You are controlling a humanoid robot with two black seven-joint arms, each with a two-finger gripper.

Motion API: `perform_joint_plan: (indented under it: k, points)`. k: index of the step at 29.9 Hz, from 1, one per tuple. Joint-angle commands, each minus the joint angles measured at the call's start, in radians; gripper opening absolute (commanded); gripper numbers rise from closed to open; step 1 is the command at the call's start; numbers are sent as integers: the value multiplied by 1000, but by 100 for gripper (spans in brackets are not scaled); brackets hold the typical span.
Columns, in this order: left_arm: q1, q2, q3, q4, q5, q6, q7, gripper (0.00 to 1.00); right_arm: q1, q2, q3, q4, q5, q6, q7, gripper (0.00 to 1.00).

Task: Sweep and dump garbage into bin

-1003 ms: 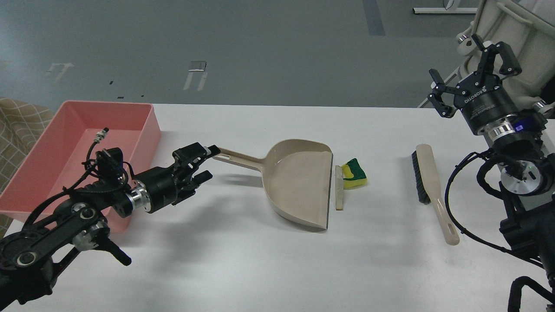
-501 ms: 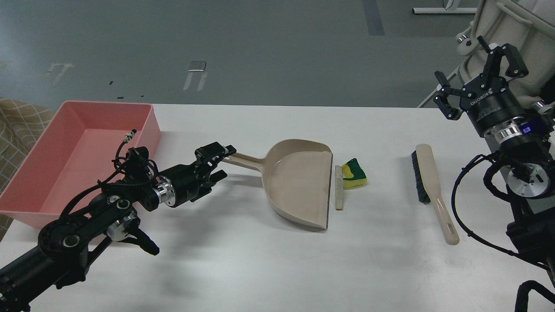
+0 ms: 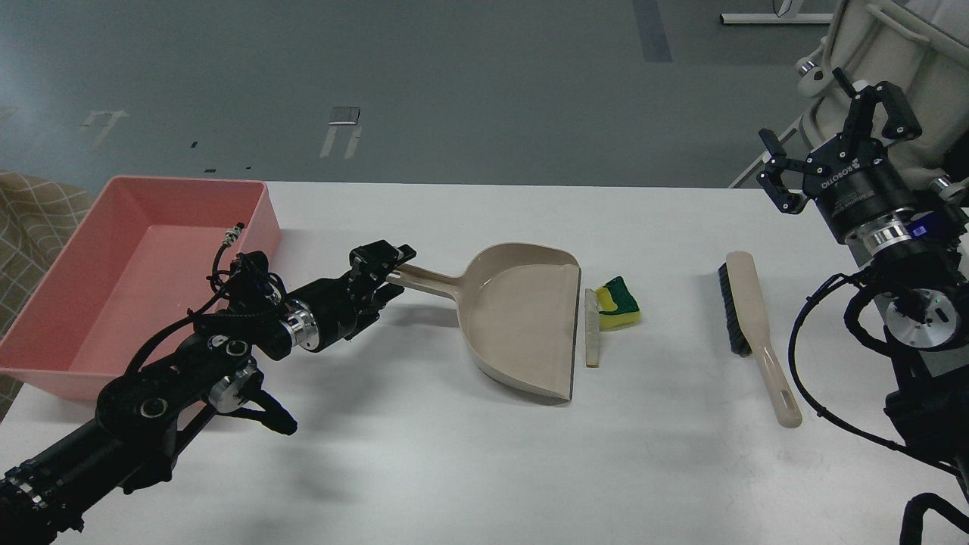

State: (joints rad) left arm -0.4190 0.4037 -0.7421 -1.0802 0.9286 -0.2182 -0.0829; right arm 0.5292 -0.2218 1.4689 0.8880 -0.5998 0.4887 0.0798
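The garbage lies mid-table: a yellow sponge with a green layer and a thin bread slice, seen edge-on, right at the open lip of the beige dustpan. The pink bin stands at the far left. My left gripper is low over the table at the tip of the dustpan's long handle, its jaws apart on either side of the handle end. My right gripper is open and empty, raised high at the right, above and behind the beige brush.
The brush lies flat to the right of the garbage, bristles on its left side, handle pointing toward me. A beige machine housing stands behind my right arm. The table's back edge runs just behind the bin and dustpan.
My left arm has reached right and forward, bringing its gripper from short of the dustpan handle to around the handle's end. My right gripper has shifted slightly right. Dustpan, garbage and brush have not moved.
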Motion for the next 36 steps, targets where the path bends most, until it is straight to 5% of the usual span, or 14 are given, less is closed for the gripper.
perform_joint_plan:
  k: [1,20,27,36]
  points:
    - [0,-2,1,2,1,-1,-18,53,0,-1,-1,-1,0,0,0,100]
    - [5,-2,6,0,6,0,-58,49,0,2,-2,-3,0,0,0,100]
    - [5,-2,6,0,10,3,-60,40,-1,1,-2,-3,0,0,0,100]
    - [6,-2,6,0,64,3,-112,4,-1,1,-2,-3,0,0,0,100]
